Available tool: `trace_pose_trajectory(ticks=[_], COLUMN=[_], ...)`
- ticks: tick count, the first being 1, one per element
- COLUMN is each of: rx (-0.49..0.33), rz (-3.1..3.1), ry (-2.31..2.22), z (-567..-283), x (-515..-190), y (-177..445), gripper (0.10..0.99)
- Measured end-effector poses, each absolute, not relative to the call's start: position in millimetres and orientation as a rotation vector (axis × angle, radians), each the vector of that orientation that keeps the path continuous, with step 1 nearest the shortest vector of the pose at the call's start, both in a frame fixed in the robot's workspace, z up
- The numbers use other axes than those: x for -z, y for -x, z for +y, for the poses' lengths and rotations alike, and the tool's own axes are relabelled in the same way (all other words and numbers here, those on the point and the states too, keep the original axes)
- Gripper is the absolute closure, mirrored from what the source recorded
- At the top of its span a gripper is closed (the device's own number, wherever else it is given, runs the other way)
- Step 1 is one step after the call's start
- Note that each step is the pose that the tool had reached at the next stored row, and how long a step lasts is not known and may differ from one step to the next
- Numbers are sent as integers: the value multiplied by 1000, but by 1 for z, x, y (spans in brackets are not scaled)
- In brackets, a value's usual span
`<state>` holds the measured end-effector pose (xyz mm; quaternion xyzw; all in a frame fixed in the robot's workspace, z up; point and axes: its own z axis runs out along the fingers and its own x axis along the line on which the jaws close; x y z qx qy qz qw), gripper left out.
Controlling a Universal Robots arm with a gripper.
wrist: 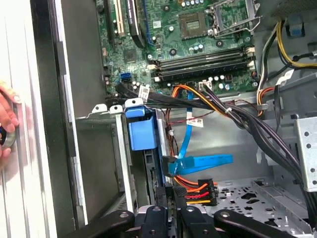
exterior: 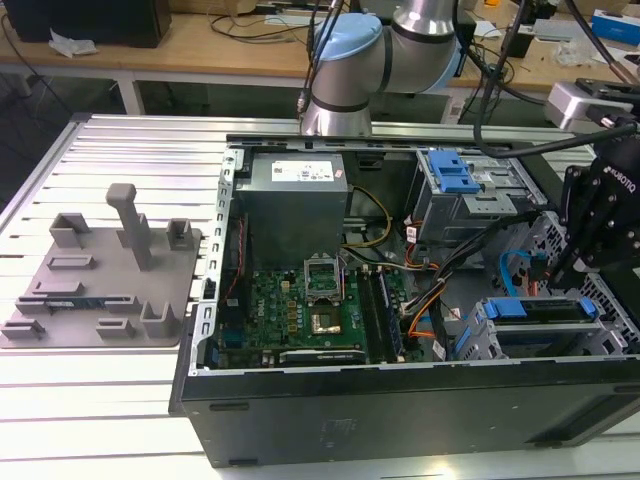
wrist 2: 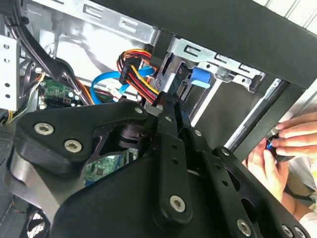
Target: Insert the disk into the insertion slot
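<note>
My gripper [exterior: 572, 272] hangs at the exterior view's right end of the open computer case [exterior: 400, 410]. In both wrist views it looks clenched [wrist 2: 171, 101] [wrist: 168, 191], the black fingers [wrist: 160, 201] drawn together with no gap I can make out. I can't tell whether they press on anything.

Just beyond its tips stands a blue plastic tab [wrist: 141, 131] on a grey sheet-metal wall, and a blue data cable [wrist: 198, 162] and a bundle of red, orange and yellow wires [wrist: 198, 191] run close by.

In the exterior view I see the disk [exterior: 535, 312] as a dark flat slab edged in bright blue. It lies inside the insertion slot [exterior: 480, 320], the low grey cage right under the gripper, against the case's near wall.

The taller bay [exterior: 450, 175] with its blue latch stands behind it, and the motherboard [exterior: 310, 300] lies toward the exterior view's left.

A person's hands [wrist 2: 280, 148] hold a small dark object outside the case wall. A grey fixture plate [exterior: 100, 285] sits on the slotted table [exterior: 100, 160].
</note>
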<state>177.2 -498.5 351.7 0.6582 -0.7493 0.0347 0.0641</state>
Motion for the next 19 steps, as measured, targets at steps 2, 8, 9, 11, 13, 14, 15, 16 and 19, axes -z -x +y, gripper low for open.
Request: trace_pose_trajectory(ticks=[2, 8, 9, 11, 13, 14, 15, 16, 19], rx=[-127, -131, -131, -131, -131, -131, -131, -131, -131], rz=[-2276, -2277, -2276, -2276, -2276, -2276, -2277, -2277, -2280], ry=[-1996, -1996, -1996, -1996, -1996, -1996, -1996, -1996, -1992], z=[-500, -500, -501, -501, -502, -503, -503, -503, -504], x=[-351, -351, -351, -351, -351, -351, -351, -351, -350], y=[-177, -176, -176, -176, -176, -176, -176, -176, -176], gripper=[918, 918, 918, 918, 918, 918, 918, 918, 918])
